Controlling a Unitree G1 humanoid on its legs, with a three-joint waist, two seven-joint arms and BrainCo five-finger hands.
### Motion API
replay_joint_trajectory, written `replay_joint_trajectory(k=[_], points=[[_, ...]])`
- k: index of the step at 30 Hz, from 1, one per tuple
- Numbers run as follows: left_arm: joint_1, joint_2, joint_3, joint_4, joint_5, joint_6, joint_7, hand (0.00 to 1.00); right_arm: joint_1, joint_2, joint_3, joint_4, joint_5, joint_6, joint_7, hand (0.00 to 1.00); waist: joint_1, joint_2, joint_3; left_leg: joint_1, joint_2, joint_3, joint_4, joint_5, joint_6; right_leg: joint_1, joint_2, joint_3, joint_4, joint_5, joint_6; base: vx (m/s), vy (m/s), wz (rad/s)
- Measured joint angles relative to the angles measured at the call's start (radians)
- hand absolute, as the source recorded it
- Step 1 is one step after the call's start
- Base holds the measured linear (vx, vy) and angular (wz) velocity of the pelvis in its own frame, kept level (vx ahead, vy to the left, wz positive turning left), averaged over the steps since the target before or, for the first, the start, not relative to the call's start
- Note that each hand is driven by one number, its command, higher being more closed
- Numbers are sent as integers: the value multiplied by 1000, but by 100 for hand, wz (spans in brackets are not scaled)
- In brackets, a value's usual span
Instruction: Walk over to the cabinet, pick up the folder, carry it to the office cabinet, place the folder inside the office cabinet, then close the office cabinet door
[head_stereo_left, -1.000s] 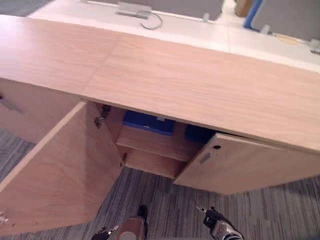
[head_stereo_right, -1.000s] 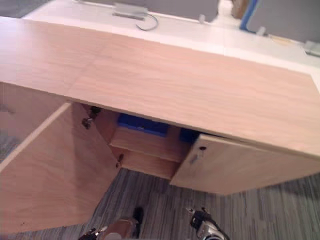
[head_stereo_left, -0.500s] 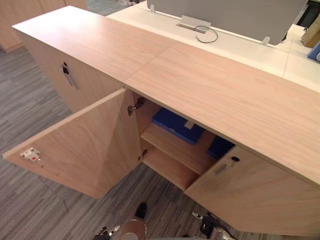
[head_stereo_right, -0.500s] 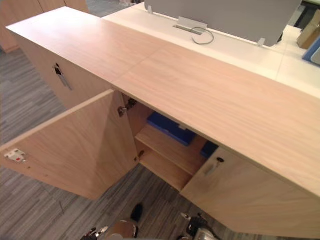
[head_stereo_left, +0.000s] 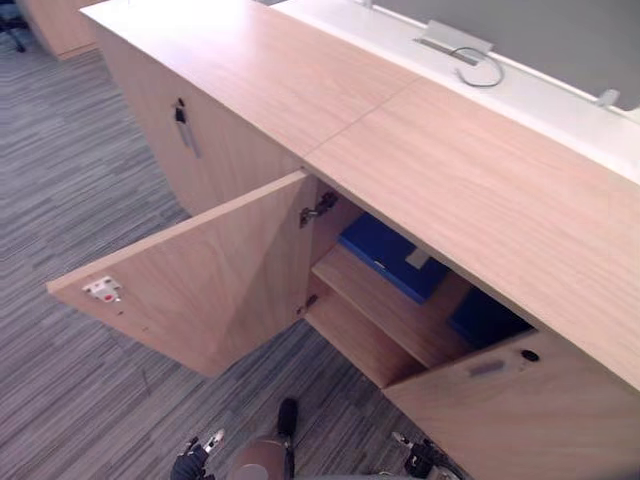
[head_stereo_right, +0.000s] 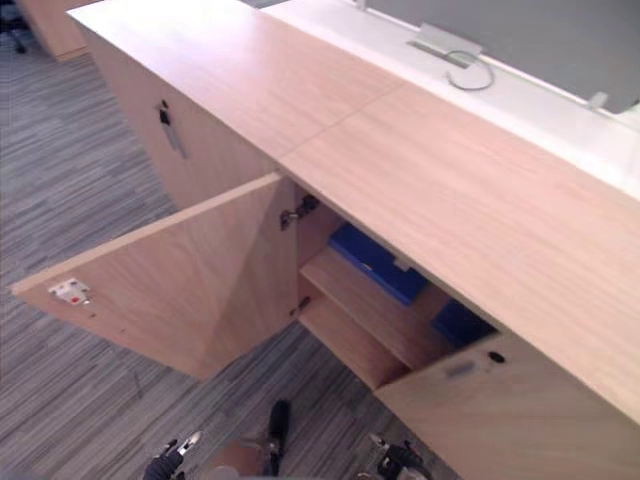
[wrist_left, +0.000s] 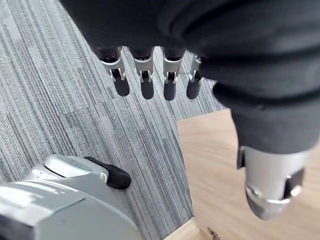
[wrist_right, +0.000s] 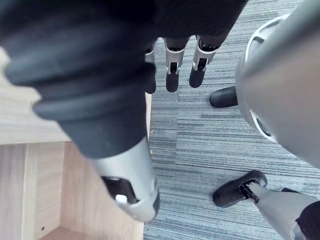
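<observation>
Looks down on a long wooden cabinet (head_stereo_left: 480, 190) running from upper left to lower right of the eye views. Shows the left door (head_stereo_left: 210, 285) swung wide over the grey carpet (head_stereo_left: 70, 230) at centre left, with a white latch (head_stereo_left: 103, 290) at its far corner, and the right door (head_stereo_left: 530, 410) ajar at lower right. Finds a blue folder (head_stereo_left: 385, 255) lying flat on the shelf (head_stereo_left: 385, 310) inside, just right of centre, touched by neither hand; sees a second blue item (head_stereo_left: 487, 318) beside it, half hidden behind the right door. Places the left hand (head_stereo_left: 192, 464) at the bottom edge, left of centre, and the right hand (head_stereo_left: 420, 462) at the bottom edge, right of centre, both low over the carpet and well apart from the folder. Shows the left fingers (wrist_left: 146, 82) straight and side by side, left thumb (wrist_left: 272, 187) apart, holding nothing; likewise the right fingers (wrist_right: 172, 75) straight, right thumb (wrist_right: 131, 187) apart, empty
</observation>
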Motion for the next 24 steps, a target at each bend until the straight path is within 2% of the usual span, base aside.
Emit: replay_joint_trajectory(k=[6,10,11,13,14,15,17,18,19,20,21,22,23,24], points=[[-1,-19,58,1,-1,-7,2,0,33,25,-3,-48,-3,-6,0,0,1,-17,-8,39,-32,-40,-1,-4,7,70,-13,-44,-10,-5,-12,47,1,26],[1,-19,59,4,-66,-7,-22,0,31,24,0,-44,-4,-8,0,0,5,-16,-5,37,-37,-49,19,-12,10,78,-14,-43,7,0,-19,23,1,9],[-1,-15,59,2,-84,-7,-31,0,26,23,-1,-36,-4,-8,0,0,3,-16,-5,5,-38,-58,69,-33,10,72,-15,-47,23,3,-23,12,31,37],[-1,-16,59,0,-112,-8,-41,0,21,21,-9,-24,-4,-8,0,0,4,-14,-3,-94,-13,13,255,-152,25,64,-18,-71,56,17,-18,-37,50,27],[10,-19,58,0,-125,-7,-45,0,18,21,-24,-23,-4,-9,0,0,9,-4,-2,-152,67,154,407,-250,30,71,0,-87,70,19,-16,-54,18,11],[23,-31,58,-1,-138,-6,-48,0,22,9,-35,-30,-4,-9,0,0,11,19,7,-168,127,203,519,-306,39,88,16,-94,104,18,-15,-33,15,5],[33,-31,54,-9,-141,-6,-49,0,28,-1,-34,-29,-4,-8,1,0,15,31,2,-160,125,195,524,-303,35,67,4,-94,154,16,-15,8,50,6],[34,-30,41,-26,-140,-5,-50,0,33,-10,-34,-29,-4,-8,3,0,8,34,-2,-137,105,181,464,-281,25,51,-5,-90,162,-11,-5,-3,64,22],[32,-26,31,-40,-140,-4,-50,0,35,-19,-34,-29,-5,-7,5,0,-1,36,-4,-102,87,182,370,-264,10,38,1,-89,140,-14,-4,1,30,30],[25,-20,33,-53,-140,-4,-51,0,39,-22,-34,-29,-6,-7,7,0,-18,26,-9,-65,78,221,282,-278,-24,17,-5,-86,93,-10,-8,89,-71,15],[29,-32,46,-103,-138,-4,-52,0,44,-45,-37,-29,-11,-8,10,0,-25,76,-12,-70,135,225,334,-248,-2,-34,13,-96,89,7,-15,113,-125,22],[15,-30,52,-105,-136,0,-52,0,46,-47,-39,-22,-14,-3,10,0,-33,71,-5,-72,106,221,329,-230,7,-43,1,-83,86,12,-15,82,-156,35],[-8,-22,61,-120,-126,1,-51,0,58,-59,-41,-18,-32,11,11,0,-47,73,-7,-33,70,208,235,-182,5,-72,-10,-83,69,42,-19,12,-106,55],[-10,-24,65,-134,-111,2,-52,0,76,-74,-54,-19,-45,17,14,0,-59,98,-22,6,54,198,124,-125,1,-75,-16,-83,67,58,-3,7,-60,32]])
